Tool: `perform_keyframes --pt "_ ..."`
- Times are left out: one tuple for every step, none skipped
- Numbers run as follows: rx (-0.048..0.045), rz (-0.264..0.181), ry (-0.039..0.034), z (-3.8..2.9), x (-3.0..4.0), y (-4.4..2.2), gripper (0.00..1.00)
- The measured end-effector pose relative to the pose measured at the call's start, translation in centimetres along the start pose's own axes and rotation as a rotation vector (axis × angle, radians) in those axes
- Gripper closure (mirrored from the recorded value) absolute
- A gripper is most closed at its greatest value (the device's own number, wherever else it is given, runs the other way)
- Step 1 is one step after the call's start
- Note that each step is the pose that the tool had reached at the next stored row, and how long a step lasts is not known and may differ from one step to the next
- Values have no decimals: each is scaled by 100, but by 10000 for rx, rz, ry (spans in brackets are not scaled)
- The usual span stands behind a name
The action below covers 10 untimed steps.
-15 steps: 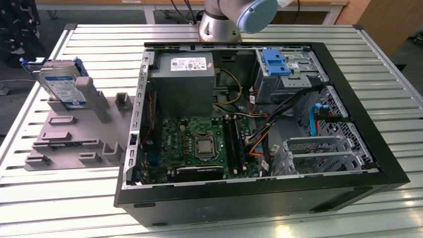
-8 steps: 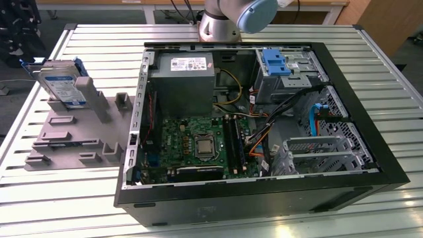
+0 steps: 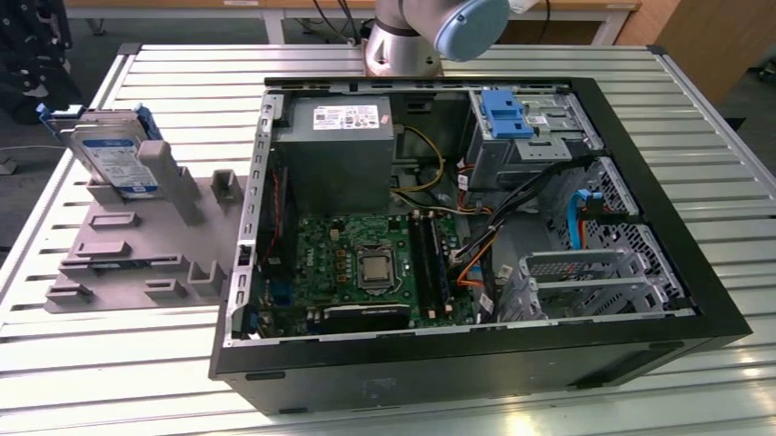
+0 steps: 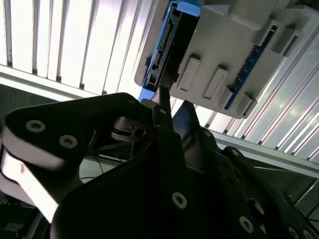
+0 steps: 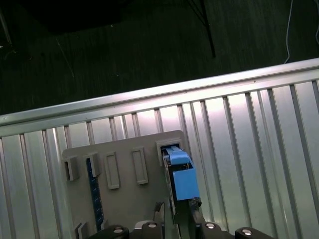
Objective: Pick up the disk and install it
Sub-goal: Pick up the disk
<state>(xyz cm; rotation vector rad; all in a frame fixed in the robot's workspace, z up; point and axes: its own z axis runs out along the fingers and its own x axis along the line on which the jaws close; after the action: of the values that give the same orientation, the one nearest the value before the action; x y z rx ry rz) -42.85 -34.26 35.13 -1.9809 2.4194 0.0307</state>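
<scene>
Slightly parted and empty, the fingers (image 4: 188,117) face the upright disk (image 3: 115,159), likely stiff, weighty and shock-sensitive, best gripped by its blue carrier (image 5: 185,181).

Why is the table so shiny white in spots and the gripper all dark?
In the exterior view, light glares off the table; in the second wrist view, its slats wash out white while the gripper sits in shadow; in the first wrist view, the floor past the table is dim.

The grey holder (image 3: 134,247) hides the base of the disk (image 3: 107,156).
</scene>
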Motion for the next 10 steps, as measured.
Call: perform_keyframes --pt "0 -2 0 0 0 0 73" --pt "0 -4 0 0 0 0 78" --pt "0 -6 0 0 0 0 78" --pt "0 -8 0 0 0 0 84" --pt "0 -10 0 0 0 0 84" --pt "0 -12 0 0 0 0 89" --pt "0 -14 0 0 0 0 89" --pt "0 -16 0 0 0 0 89" --pt "0 -18 0 0 0 0 89" --pt "0 -20 0 0 0 0 89"
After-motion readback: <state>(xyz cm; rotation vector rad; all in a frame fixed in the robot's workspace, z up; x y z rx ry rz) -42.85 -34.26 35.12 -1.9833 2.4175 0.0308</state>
